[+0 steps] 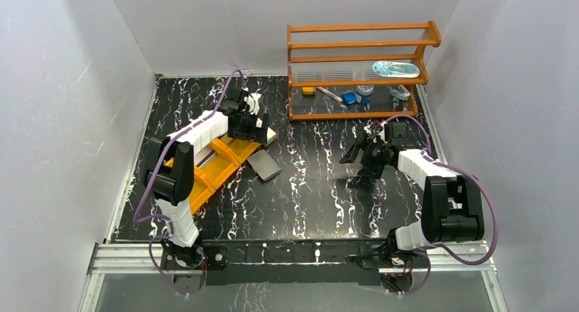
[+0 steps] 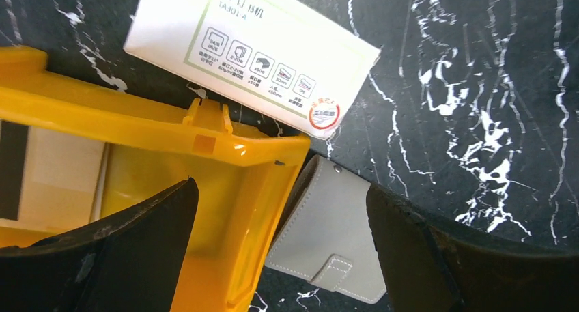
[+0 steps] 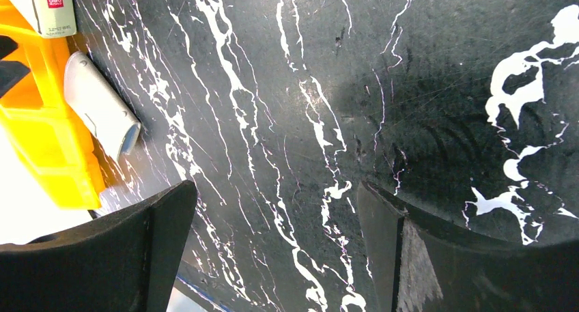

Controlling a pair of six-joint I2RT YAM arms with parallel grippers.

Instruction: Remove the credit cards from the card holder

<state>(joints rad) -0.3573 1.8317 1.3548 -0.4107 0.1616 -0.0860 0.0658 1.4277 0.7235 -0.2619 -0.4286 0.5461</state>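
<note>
Left wrist view: left claw released above folded wallet beside tray; right claw released over tabletop

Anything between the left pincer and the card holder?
Nothing covers the card holder, but the orange tray sits against its edge, inside the span of the open left pincer. The white box lies beyond.
</note>
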